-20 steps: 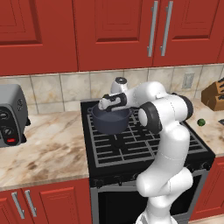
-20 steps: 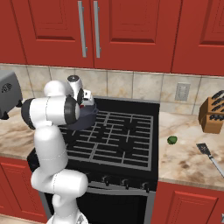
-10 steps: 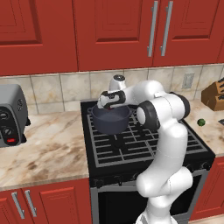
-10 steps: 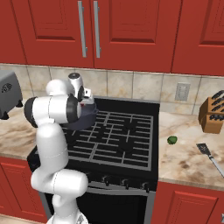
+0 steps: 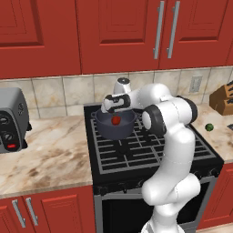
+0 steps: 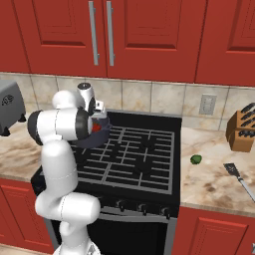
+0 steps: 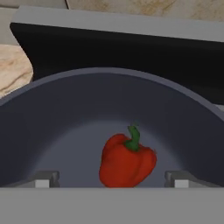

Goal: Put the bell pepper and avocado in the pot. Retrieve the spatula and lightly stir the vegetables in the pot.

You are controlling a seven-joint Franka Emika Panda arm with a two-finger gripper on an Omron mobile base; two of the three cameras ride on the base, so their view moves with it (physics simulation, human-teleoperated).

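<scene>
The dark grey-blue pot (image 5: 103, 130) stands on the stove's back left burner. My gripper (image 5: 115, 110) hangs straight above its mouth, open. The red bell pepper (image 7: 127, 160) with its green stem is inside the pot (image 7: 87, 100), below and between my spread fingertips (image 7: 43, 180), free of both. From the sides the bell pepper (image 5: 116, 120) (image 6: 96, 127) shows as a red spot within the pot (image 6: 98, 139). The green avocado (image 6: 196, 159) (image 5: 209, 127) lies on the counter right of the stove. The spatula (image 6: 238, 177) lies further right near the counter's front.
A black stove (image 5: 150, 154) with grates fills the middle. A toaster (image 5: 11, 120) stands on the left counter. A knife block (image 6: 241, 132) stands at the back right. Red cabinets hang above, and my arm reaches over the stove's middle.
The jaws have spread apart over the pot and the bell pepper now sits loose inside it. The arm has hardly moved.
</scene>
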